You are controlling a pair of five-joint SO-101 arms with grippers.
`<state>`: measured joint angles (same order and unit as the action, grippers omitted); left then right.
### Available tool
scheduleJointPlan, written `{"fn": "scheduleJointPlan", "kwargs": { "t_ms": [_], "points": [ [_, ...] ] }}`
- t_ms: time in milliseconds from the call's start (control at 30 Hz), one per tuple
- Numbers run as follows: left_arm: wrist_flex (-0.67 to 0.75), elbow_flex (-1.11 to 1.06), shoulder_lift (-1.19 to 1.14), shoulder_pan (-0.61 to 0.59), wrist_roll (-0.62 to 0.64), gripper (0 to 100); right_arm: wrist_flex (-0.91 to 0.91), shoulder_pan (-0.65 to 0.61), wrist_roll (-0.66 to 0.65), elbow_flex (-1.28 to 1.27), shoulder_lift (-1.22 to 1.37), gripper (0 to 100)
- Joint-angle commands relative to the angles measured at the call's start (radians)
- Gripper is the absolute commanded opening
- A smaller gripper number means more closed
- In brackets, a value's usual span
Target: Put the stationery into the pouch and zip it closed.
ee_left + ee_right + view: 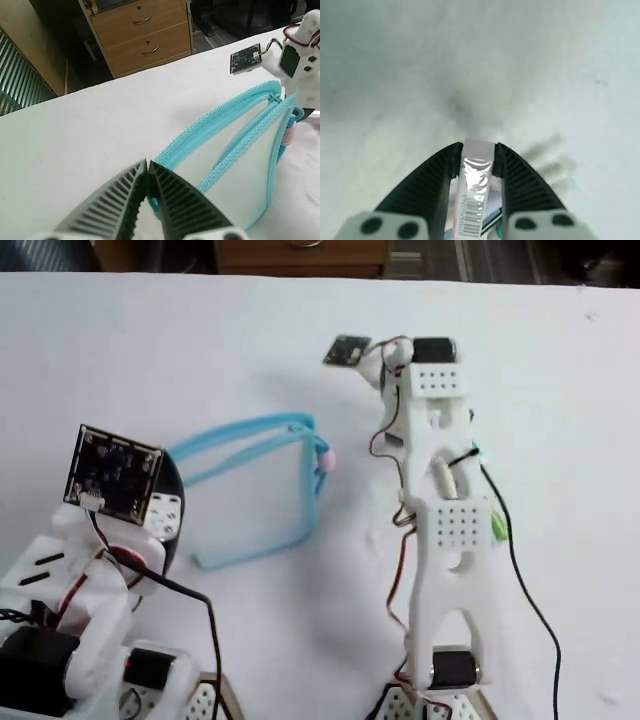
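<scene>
On the white table [200, 340], between my two arms, the pouch [250, 505] lies flat. It has blue zip edging and pale see-through sides, and the zip is undone, its two rows spread apart. My left pincer [148, 167] is clenched, tips meeting right at the pouch's near zip corner. Whether any cloth is nipped there I can't tell. My right pincer [478, 147] is grasping the stationery [476, 190] — a slim wrapped piece with a barcode label, its end about level with the tips, over bare table. My right arm [445, 440] stretches along the pouch's other side. A small pink bit [325, 456] sits at the pouch edge facing that arm — can't tell what it is.
</scene>
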<state>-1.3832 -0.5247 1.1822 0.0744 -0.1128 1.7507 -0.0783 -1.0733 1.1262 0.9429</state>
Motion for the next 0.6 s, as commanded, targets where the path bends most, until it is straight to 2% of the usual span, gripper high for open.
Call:
{"fn": "scheduleJointPlan", "kwargs": {
  "t_ms": [0,333,567],
  "points": [
    [-0.026,-0.009,-0.007,0.015,-0.011,2,0.021,-0.004,0.109,-0.061,-0.263,1.8],
    [-0.023,-0.009,-0.004,0.015,-0.011,2,0.019,-0.064,0.605,-0.275,-0.829,1.8],
    [-0.020,-0.006,-0.002,0.016,-0.011,2,-0.016,-0.137,1.154,-0.288,-1.139,1.9]
  ]
}}
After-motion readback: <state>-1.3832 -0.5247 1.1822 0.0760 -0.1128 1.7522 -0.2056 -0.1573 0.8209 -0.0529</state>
